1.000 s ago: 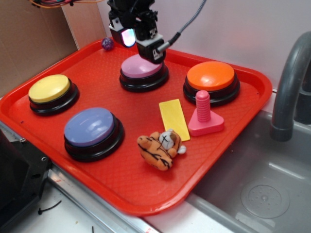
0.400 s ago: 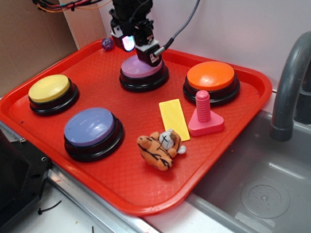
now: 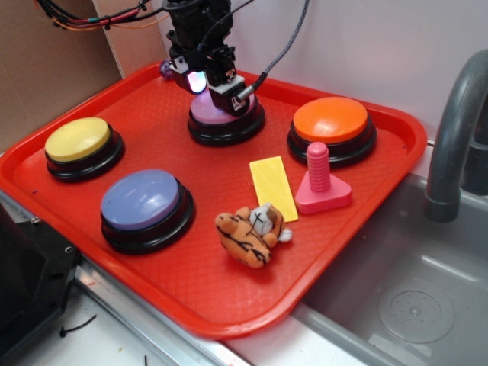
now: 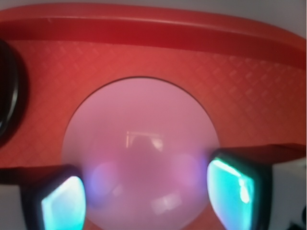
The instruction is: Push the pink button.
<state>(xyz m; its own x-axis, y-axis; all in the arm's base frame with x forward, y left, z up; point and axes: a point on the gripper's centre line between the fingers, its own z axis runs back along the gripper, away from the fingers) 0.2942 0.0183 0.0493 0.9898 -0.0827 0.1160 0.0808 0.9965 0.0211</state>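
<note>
The gripper point(image 3: 217, 85) covers most of the pink button point(image 3: 229, 114) in the outside view, so only the front and left of its mauve dome and its black base show there. The button sits at the back middle of the red tray point(image 3: 191, 290), and whether the gripper actually touches the dome cannot be told. In the wrist view the pink button point(image 4: 141, 153) fills the middle of the picture, blurred by closeness, and its lower part is cut off by the edge. The two fingers point(image 4: 237, 189) stand apart, one at each lower corner over the dome, with glowing teal pads and nothing between them. A dark curved shape at the left edge of the wrist view is too cropped to identify.

No writing or labels can be read anywhere.

The tray has a diamond-textured surface. On it lie a yellow button point(image 3: 78, 143), a lavender-blue button point(image 3: 145, 204), an orange button point(image 3: 332, 126), a flat yellow block point(image 3: 273, 185), a pink bolt toy point(image 3: 322, 183) and a small plush tiger point(image 3: 248, 232). A small purple object point(image 3: 164, 69) at the back rim is half hidden behind the arm. To the right is a grey sink point(image 3: 412, 297) with a faucet point(image 3: 450, 145), cut off at the right edge.
</note>
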